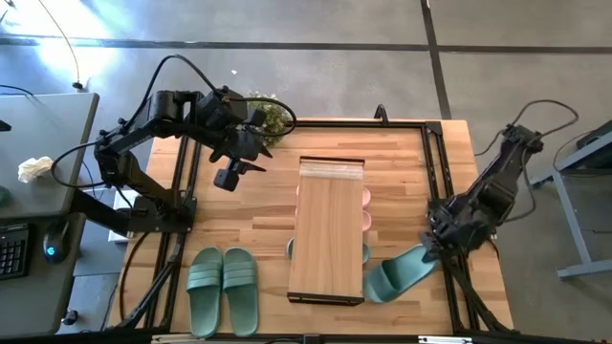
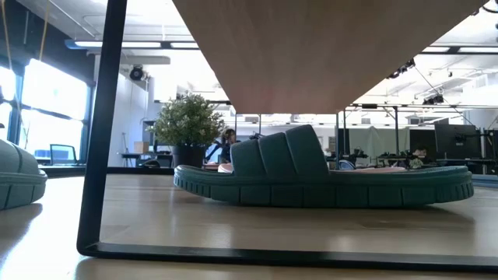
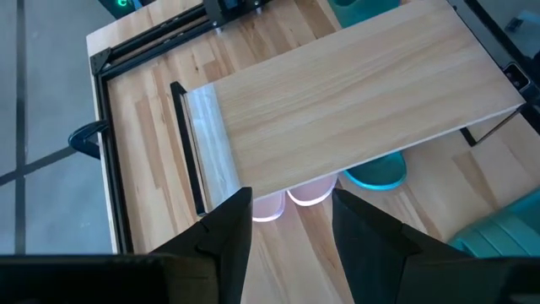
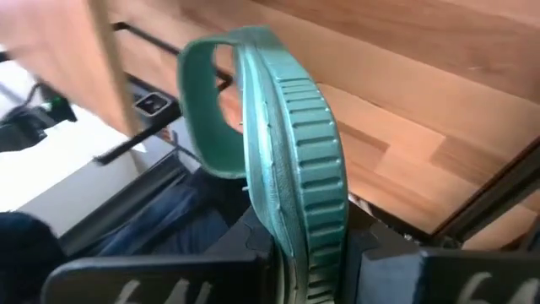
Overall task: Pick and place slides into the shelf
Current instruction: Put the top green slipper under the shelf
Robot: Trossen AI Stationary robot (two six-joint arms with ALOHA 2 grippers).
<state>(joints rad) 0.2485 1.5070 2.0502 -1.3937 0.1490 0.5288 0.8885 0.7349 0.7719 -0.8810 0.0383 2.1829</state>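
Observation:
The shelf (image 1: 330, 229) stands mid-table, its plank top (image 3: 354, 101) running from the near side to the far side. Pink slides (image 3: 291, 198) and a green slide (image 2: 327, 175) lie on their soles under it. A green pair (image 1: 223, 290) lies sole-down at the near left. My right gripper (image 1: 430, 253) is by the shelf's near right corner, shut on another green slide (image 1: 397, 272). My left gripper (image 1: 229, 177) hangs open above the table, off the shelf's far left corner, its fingers (image 3: 228, 236) holding nothing. My right gripper pinches the green slide's sole (image 4: 308, 228) between its two fingers, at the end away from the strap (image 4: 202, 110). The slide stands on its edge and reaches out past the fingertips toward the shelf. Whether its far end touches the table cannot be told.
Black frame rails (image 1: 435, 162) run along the table's left, right and far sides. A potted plant (image 1: 271, 117) stands at the far edge behind my left arm. There is bare wood (image 1: 411, 191) to the right of the shelf.

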